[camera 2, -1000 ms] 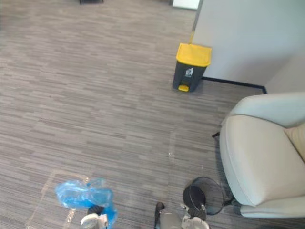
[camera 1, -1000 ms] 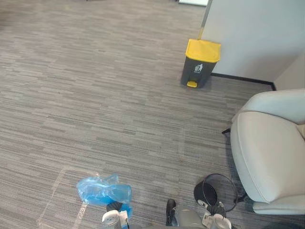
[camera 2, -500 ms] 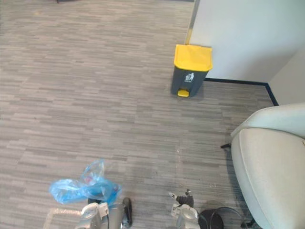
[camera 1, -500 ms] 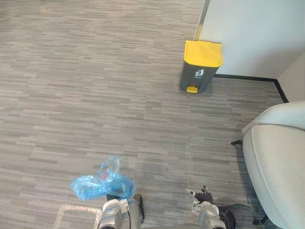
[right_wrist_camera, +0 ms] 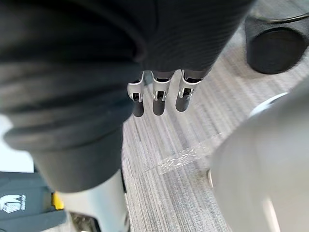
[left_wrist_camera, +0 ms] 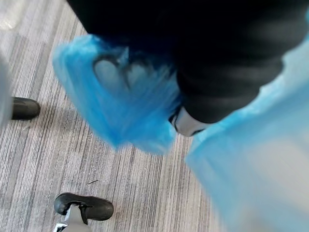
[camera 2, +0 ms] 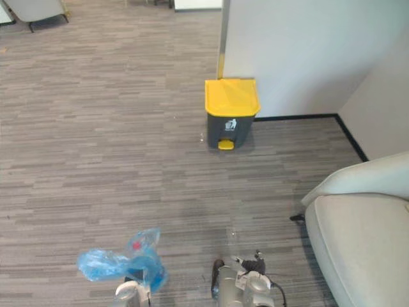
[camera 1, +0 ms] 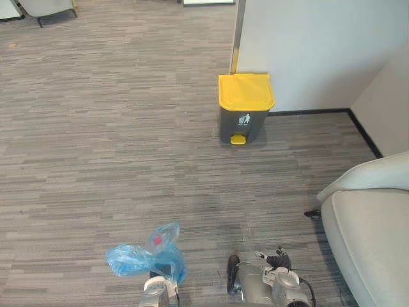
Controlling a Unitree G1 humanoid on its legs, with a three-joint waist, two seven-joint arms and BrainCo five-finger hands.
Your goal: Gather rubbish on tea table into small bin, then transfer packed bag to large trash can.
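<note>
As the blue rubbish bag (camera 1: 144,259) rides at the left hand (left_wrist_camera: 231,72), grip unreadable under plastic, the yellow-lidded pedal bin (camera 1: 245,109) stands well ahead. The right hand (right_wrist_camera: 159,96) hangs straight-fingered, empty, likely spare for the lid.

Grey striped carpet (camera 1: 96,128), pale armchair (camera 1: 377,236) at right, white wall (camera 1: 307,45), perhaps another chair (camera 1: 41,6) far off

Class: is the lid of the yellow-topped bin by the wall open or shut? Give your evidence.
Shut. The yellow lid lies flat across the top of the grey bin, with no gap showing.
</note>
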